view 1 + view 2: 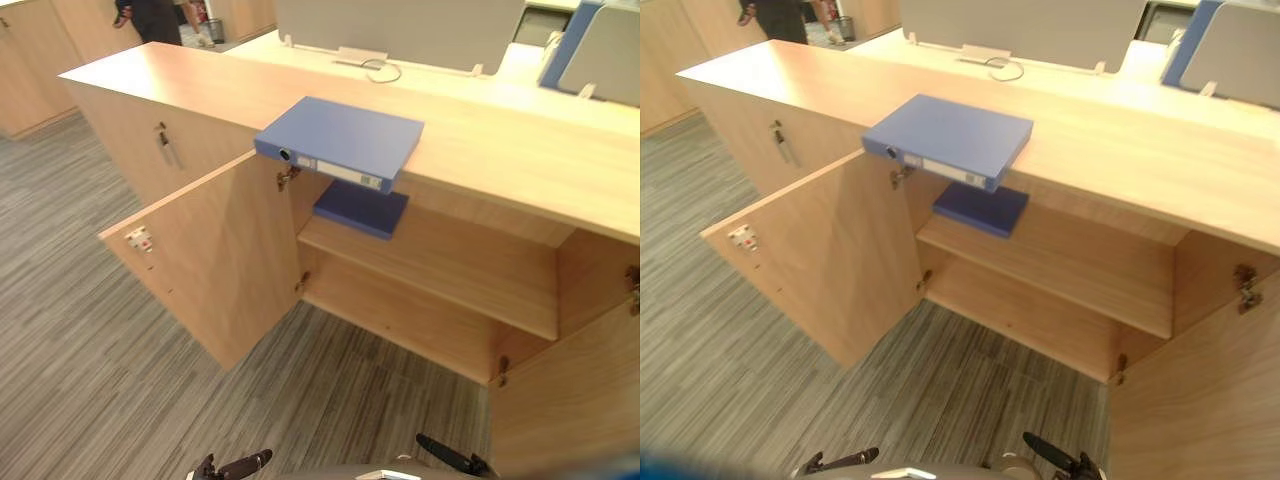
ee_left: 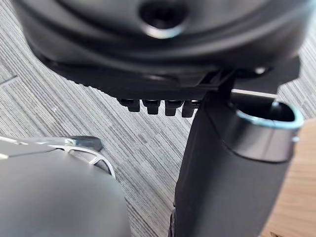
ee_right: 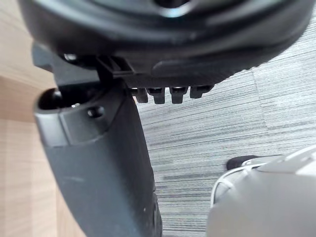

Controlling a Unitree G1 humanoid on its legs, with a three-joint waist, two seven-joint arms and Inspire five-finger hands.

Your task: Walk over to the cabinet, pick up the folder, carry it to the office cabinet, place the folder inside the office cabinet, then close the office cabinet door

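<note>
2 empty hands hang low, left hand (image 2: 163, 54) and right hand (image 3: 163, 39) both with fingers (image 2: 150, 105) loosely straight, well apart from the folder (image 1: 340, 140), which lies on the pale wooden table (image 1: 520, 150), its spine jutting past the front edge above the open cabinet (image 1: 450, 270). Bump that overhang as you reach and it could tip onto the striped grey carpet (image 1: 80, 350), or your arm could catch the open door (image 1: 210, 270).

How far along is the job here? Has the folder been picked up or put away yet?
Nearly done: the approach, as the cabinet is right ahead with its left door swung open. In hand: nothing. The blue folder lies on the cabinet top, overhanging its front edge, while the left hand and right hand hang low and empty. Left: grasp the folder, set it on the shelf, close the door.
</note>
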